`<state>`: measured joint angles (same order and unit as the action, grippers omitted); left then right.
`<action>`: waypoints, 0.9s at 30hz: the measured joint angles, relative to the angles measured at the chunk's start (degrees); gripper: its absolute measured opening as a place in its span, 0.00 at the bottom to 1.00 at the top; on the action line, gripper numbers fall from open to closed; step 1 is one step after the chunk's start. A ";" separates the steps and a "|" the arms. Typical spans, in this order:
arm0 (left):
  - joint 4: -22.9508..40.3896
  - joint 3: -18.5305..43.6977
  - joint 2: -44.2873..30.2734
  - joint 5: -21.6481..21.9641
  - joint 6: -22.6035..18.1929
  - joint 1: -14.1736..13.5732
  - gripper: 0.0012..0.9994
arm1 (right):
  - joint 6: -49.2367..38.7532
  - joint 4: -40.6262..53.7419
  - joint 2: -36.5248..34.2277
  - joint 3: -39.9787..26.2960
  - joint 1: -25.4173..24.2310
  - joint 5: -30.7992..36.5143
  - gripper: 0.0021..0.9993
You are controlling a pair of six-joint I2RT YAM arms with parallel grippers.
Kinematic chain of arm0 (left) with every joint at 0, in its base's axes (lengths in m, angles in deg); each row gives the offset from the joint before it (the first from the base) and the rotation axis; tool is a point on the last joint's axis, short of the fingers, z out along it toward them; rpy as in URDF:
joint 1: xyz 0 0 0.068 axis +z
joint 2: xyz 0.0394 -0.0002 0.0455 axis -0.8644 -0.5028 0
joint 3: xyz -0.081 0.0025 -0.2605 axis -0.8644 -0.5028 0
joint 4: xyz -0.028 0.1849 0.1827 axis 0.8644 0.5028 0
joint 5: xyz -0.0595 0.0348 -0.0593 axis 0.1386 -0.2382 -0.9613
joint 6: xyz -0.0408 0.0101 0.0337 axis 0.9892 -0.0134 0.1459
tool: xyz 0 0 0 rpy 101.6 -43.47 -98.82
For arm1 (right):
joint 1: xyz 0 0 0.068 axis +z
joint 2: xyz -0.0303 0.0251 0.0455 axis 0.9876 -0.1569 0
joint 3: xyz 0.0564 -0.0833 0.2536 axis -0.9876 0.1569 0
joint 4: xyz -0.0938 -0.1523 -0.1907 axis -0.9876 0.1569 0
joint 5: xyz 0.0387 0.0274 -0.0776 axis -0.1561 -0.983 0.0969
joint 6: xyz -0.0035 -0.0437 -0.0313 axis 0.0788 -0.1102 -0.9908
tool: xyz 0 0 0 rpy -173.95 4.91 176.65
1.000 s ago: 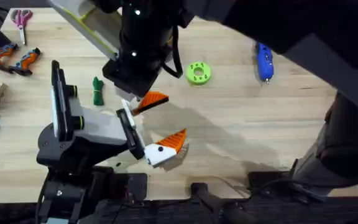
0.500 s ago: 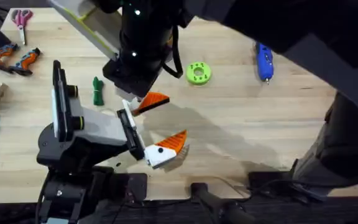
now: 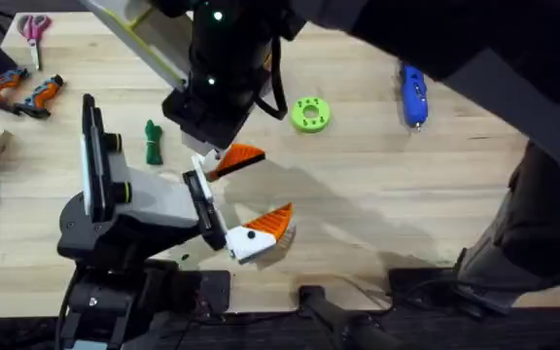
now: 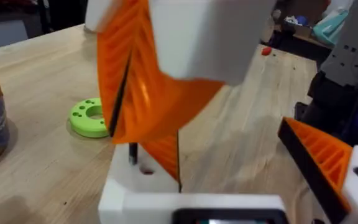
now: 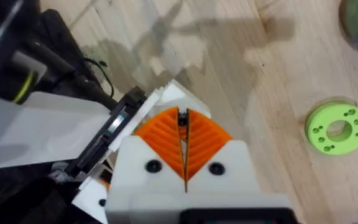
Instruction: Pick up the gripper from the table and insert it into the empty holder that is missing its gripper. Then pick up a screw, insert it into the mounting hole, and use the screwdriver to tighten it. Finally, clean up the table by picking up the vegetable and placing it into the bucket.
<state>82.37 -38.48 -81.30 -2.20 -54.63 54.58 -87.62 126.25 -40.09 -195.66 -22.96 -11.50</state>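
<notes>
Right claw (image 3: pixel 224 156) barely shifted, apparently clamped on screw.

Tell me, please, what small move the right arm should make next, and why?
Probably ease the right gripper straight down a little. It is shut on a small screw, whose lower end is over the hole in the white holder but does not look seated yet.
</notes>
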 joint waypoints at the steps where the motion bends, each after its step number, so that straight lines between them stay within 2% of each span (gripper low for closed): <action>1: 0.00 0.00 0.00 0.00 0.00 0.00 0.99 | 0.00 -0.02 0.02 0.00 -0.14 0.00 0.00; 13: 0.00 0.00 0.00 0.00 -0.02 0.00 0.99 | 0.97 1.21 4.40 0.00 -0.56 0.02 0.00; 18: 0.00 0.00 0.00 0.00 -0.02 0.00 0.99 | 1.57 1.70 4.61 0.00 1.10 0.00 0.00; 27: 0.00 0.00 0.01 0.00 -0.02 0.00 0.99 | 3.04 1.45 4.59 0.00 1.10 0.00 0.00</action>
<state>82.37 -38.48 -81.29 -2.20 -54.65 54.58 -84.58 127.69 -35.50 -195.66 -21.86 -11.50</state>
